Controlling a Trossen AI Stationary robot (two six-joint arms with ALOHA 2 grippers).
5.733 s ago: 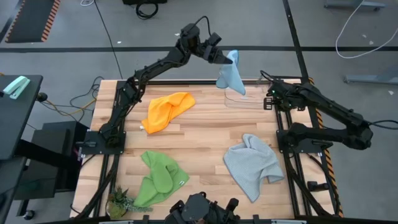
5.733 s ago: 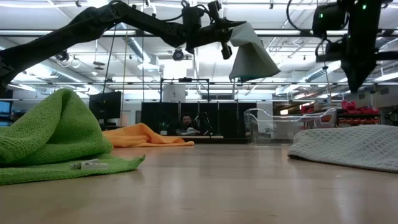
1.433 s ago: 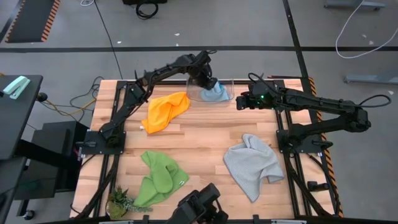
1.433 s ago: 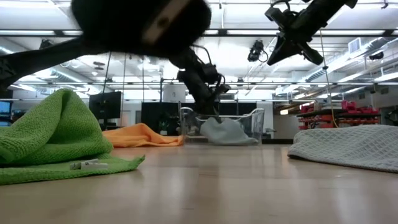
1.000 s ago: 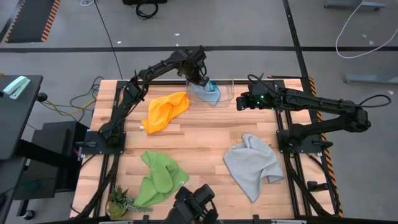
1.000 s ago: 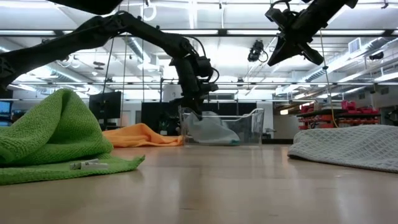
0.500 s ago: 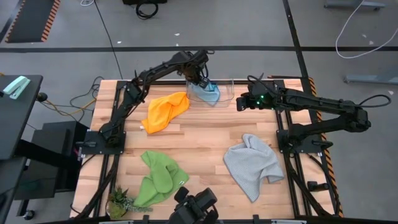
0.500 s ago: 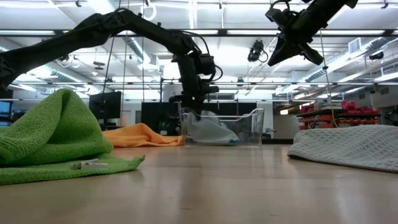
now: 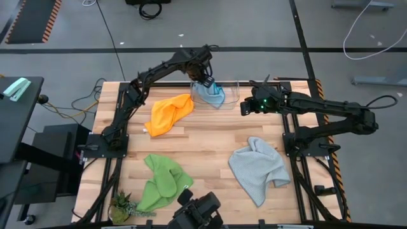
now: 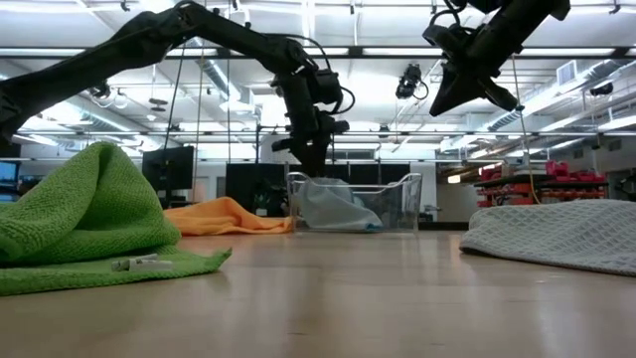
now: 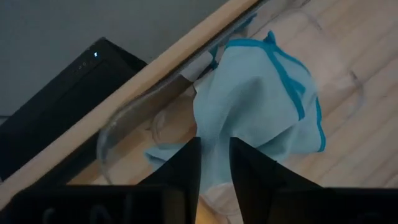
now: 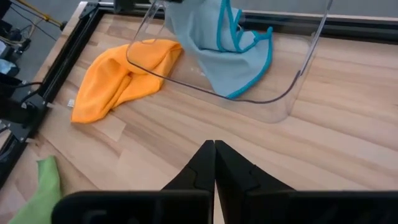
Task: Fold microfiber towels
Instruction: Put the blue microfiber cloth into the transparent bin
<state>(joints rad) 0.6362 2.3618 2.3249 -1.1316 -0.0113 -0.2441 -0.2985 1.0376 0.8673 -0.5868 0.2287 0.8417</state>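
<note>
The counter [image 9: 210,137] is carrying three loose towels: the grey towel [image 9: 257,167] near the right edge, the green towel [image 9: 162,182] near the front left corner, the orange towel [image 9: 168,112] toward the back left. The blue towel [image 9: 212,93] is lying bunched in the clear bin [image 9: 230,102] at the back edge. The left hand [image 9: 205,78], fingers spread slightly, is hovering over it, seemingly letting go. The right hand [image 9: 245,107], fingers pressed together, is waiting beside the bin. Next probably calls for the right hand to reach into the bin to the blue towel. Whether the blue towel is properly folded is hard to make out.

A clear plastic bin [image 9: 224,95] stands at the wooden table's [image 9: 210,137] far edge; a small potted plant [image 9: 122,207] sits at a near corner.
</note>
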